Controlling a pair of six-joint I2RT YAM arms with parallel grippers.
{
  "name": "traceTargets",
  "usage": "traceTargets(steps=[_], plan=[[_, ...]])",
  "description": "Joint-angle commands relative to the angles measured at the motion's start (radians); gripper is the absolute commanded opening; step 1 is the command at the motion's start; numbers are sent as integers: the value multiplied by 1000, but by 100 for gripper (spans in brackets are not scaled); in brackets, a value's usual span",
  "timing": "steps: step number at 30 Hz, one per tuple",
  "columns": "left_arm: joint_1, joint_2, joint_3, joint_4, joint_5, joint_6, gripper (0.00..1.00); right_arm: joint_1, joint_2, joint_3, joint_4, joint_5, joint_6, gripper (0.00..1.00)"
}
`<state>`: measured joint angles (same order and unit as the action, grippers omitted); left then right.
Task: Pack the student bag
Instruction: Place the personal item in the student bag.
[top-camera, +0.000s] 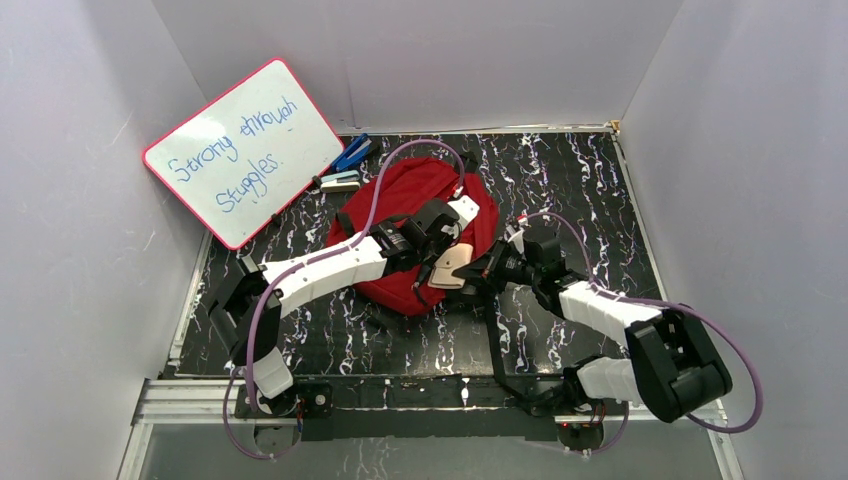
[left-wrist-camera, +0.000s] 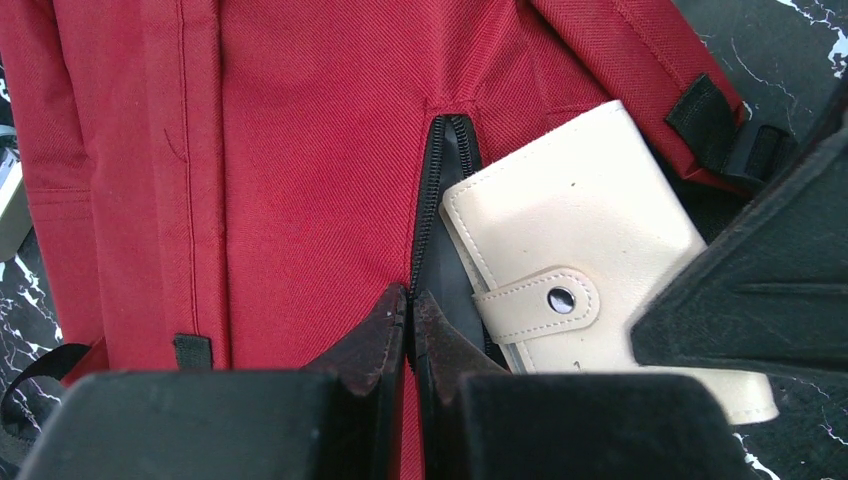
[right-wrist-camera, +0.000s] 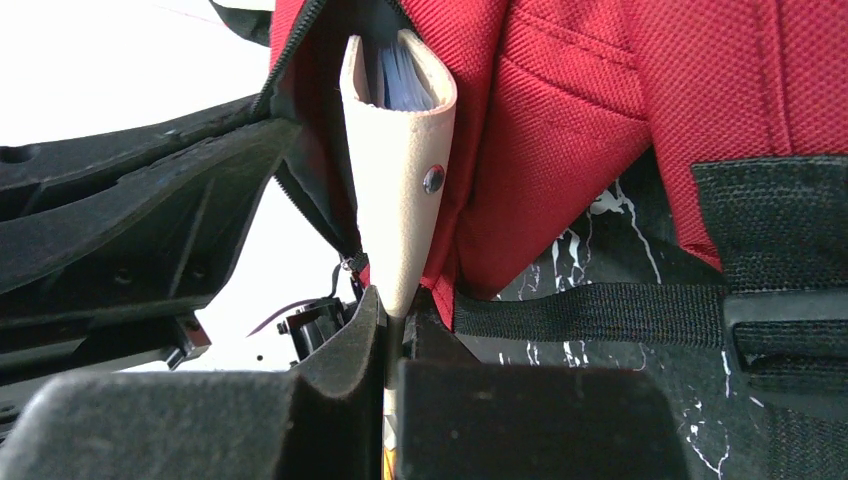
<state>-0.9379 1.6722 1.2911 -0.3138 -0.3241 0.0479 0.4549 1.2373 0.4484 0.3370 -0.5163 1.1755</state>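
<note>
A: Left arm stretches over the student bag, mid tabletop; left gripper pinches its zipper edge.
B: Right arm reaches low, right gripper clamped on the wallet at that opening.

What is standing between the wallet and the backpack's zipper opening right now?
Nothing visible. The right gripper holds the beige wallet with its far end at the zipper opening of the red backpack. The left gripper pinches the opening's edge beside it, clear of the wallet.
</note>
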Motion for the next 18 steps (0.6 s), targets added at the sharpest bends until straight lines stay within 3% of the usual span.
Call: traceTargets(steps=[1, 18], plan=[[8, -64, 19, 37, -9, -5, 0, 7, 52, 39, 90, -66, -17, 0], [8, -94, -6, 33, 30, -19, 0, 3, 257, 177, 107, -26, -73, 0]])
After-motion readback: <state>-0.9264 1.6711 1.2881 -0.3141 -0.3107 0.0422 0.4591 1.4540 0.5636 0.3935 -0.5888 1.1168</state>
